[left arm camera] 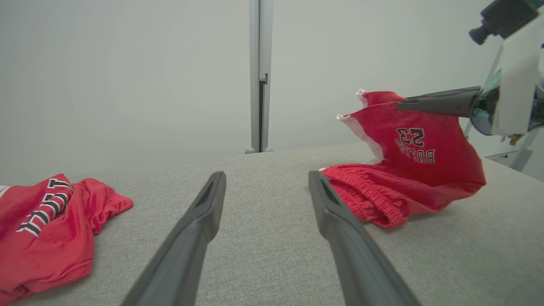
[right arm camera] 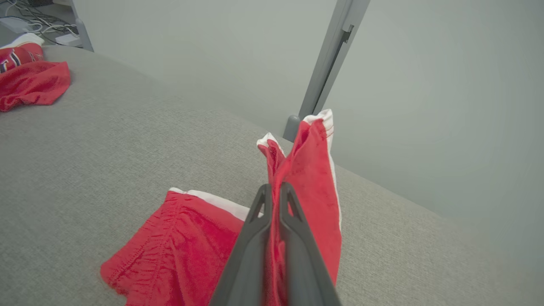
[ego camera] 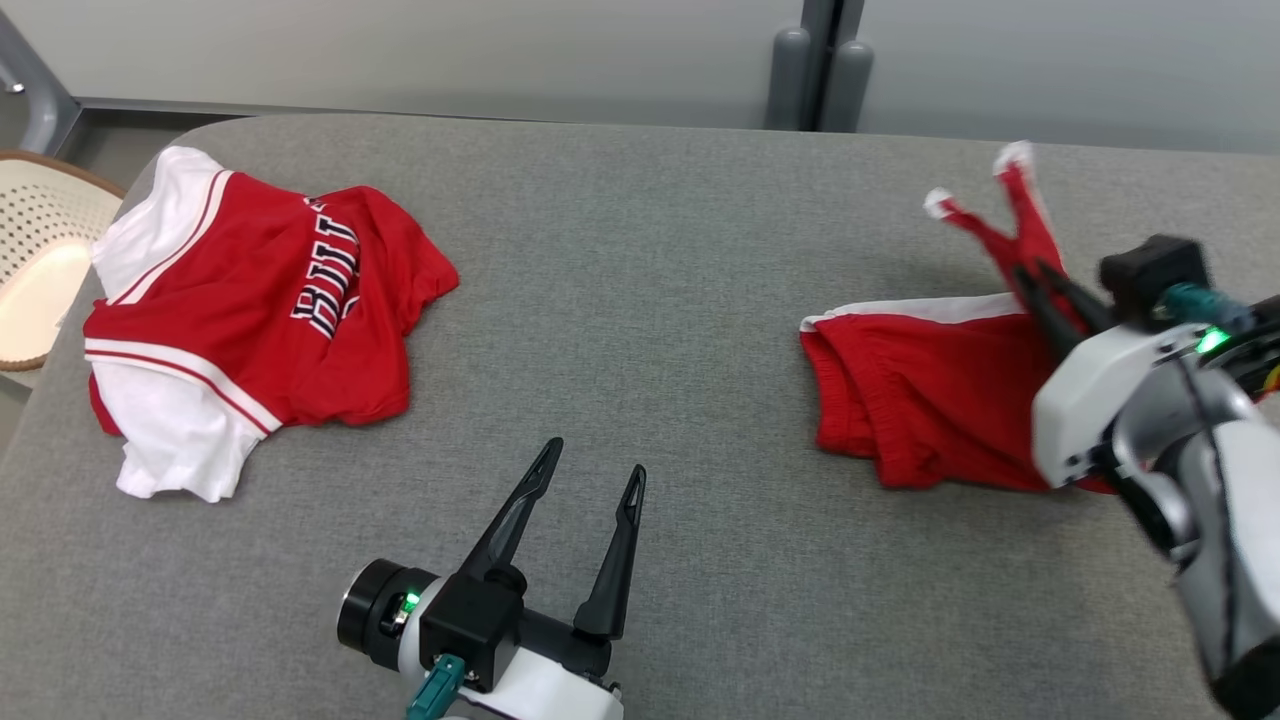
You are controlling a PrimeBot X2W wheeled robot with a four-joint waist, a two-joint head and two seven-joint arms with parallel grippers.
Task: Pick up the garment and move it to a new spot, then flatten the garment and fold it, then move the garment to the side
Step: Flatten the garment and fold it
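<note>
well along, it seems: right gripper (ego camera: 1032,270) clamped on the red shorts (ego camera: 920,400), one leg lifted; left gripper (ego camera: 595,458) spread, empty; folding is under way; moving them aside remains.

Right in my head view, the red cloth shorts (ego camera: 930,400) carry white edging and dark lettering. Left, the red-and-white cloth jersey (ego camera: 250,300) shows red-striped trim and black, white-edged letters. The woven cloth surface (ego camera: 640,250) under both is plain grey.

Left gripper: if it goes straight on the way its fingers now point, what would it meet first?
The way looks free: the left gripper points over bare grey tabletop, between the jersey and the shorts, touching neither. The grey post beyond may come first, though depth is unclear.
</note>
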